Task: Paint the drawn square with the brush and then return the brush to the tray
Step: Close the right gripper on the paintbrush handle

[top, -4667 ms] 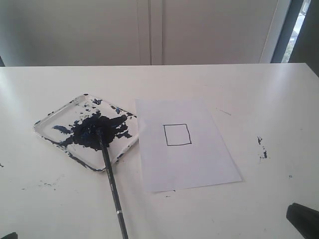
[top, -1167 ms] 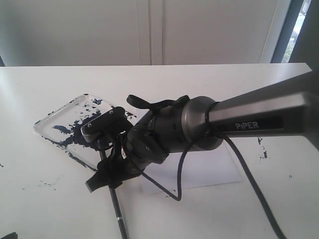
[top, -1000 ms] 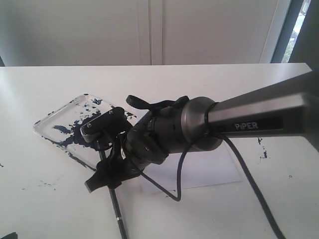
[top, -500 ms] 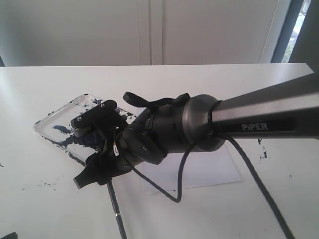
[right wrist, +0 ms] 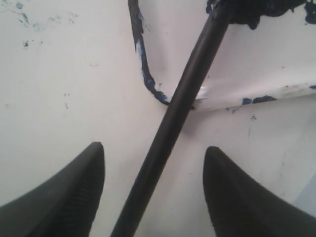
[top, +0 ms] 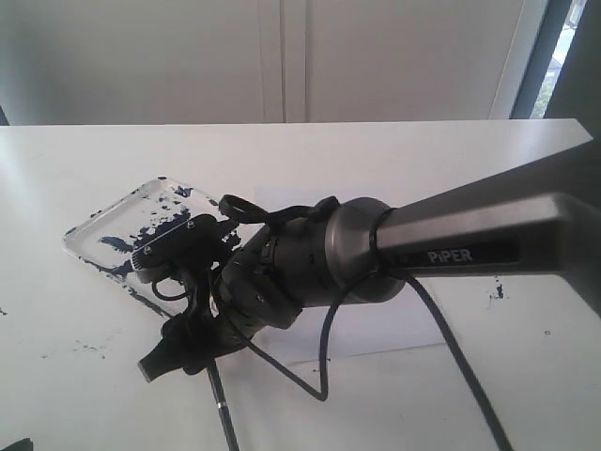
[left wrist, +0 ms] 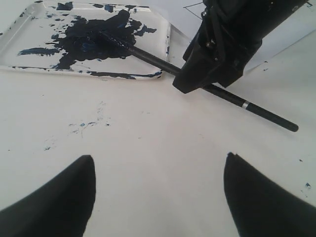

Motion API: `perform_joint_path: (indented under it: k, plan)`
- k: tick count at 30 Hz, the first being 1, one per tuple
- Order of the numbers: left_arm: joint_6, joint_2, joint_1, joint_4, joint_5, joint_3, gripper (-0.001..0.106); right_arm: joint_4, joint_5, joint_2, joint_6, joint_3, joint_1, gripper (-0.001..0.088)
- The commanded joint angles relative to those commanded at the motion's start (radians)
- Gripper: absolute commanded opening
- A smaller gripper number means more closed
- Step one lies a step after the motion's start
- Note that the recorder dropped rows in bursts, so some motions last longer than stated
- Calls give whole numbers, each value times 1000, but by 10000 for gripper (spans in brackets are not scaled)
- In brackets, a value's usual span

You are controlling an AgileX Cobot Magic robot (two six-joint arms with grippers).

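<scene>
My right jaws (right wrist: 154,147) stand wide, one finger on each side of the brush (right wrist: 182,94), its black shaft running between them with a gap to either pad. Just ahead of the fingertips the shaft crosses the paint-edged corner of the tray (right wrist: 256,54), and its tip lies in the dark blue blob (left wrist: 94,37) there. Behind the fingers the handle runs out over the table (left wrist: 148,148). The paper (top: 376,329) lies beside the tray, its square hidden under my right arm. My left jaws (left wrist: 159,157), also wide and empty, hang over speckled table, apart from the handle's end.
</scene>
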Motion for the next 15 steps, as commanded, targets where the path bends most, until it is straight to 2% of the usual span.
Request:
perform_joint_path:
  k: [3, 9, 15]
  plan:
    - [0, 0, 0, 0, 0, 0, 749, 0, 5, 0, 0, 0, 0, 546]
    - [0, 0, 0, 0, 0, 0, 749, 0, 21, 0, 0, 0, 0, 423]
    - [0, 0, 0, 0, 0, 0, 749, 0, 49, 0, 0, 0, 0, 352]
